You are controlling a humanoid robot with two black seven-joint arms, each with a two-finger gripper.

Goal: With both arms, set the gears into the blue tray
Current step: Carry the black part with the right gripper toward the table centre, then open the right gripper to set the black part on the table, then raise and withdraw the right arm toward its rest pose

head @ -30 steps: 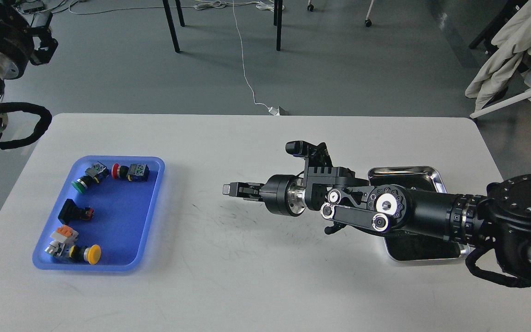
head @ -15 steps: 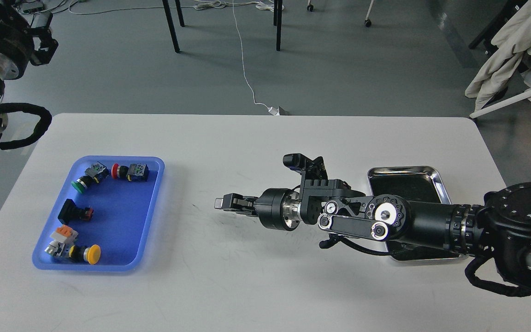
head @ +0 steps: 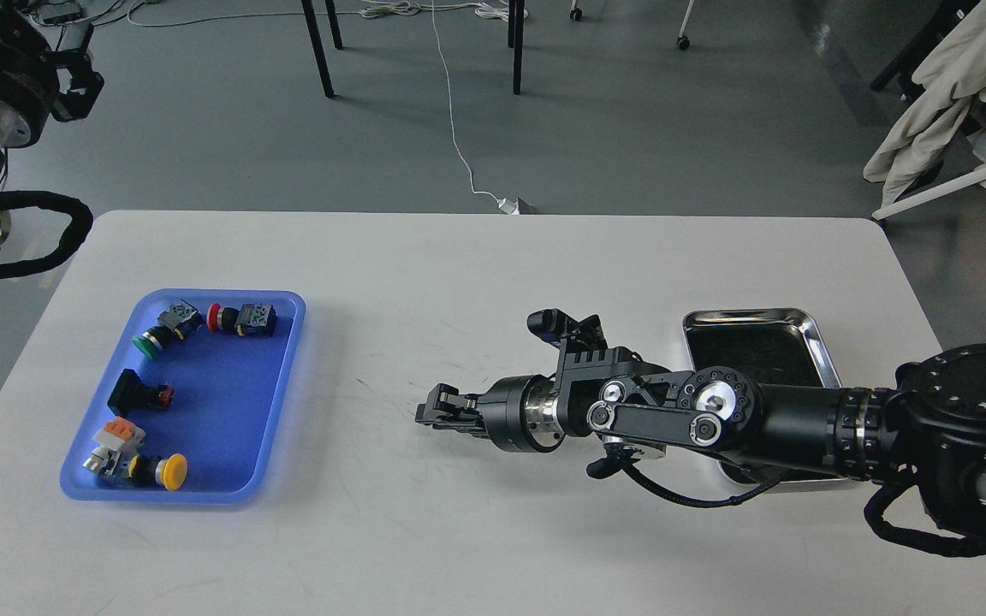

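The blue tray [head: 283, 376] lies on the left of the white table and holds several coloured push-button switches. No gears show anywhere in this view. My right arm reaches in from the right, low over the table's middle. Its gripper [head: 430, 412] points left toward the tray, well short of its right rim. The dark fingers look pressed together, and I cannot make out anything between them. My left gripper [head: 80, 81] hangs beyond the table's far left corner, high above the floor, too dark to read.
A shiny steel tray [head: 750, 318] with a dark inside sits at the right, its near half hidden by my right forearm. A black cable loop [head: 681, 499] droops from that arm. Chair legs and a white cable cross the floor beyond the far edge.
My right gripper has dropped toward the table's near side and its wrist has rolled, so the pale fingertip pad no longer shows. The left arm has hardly moved.
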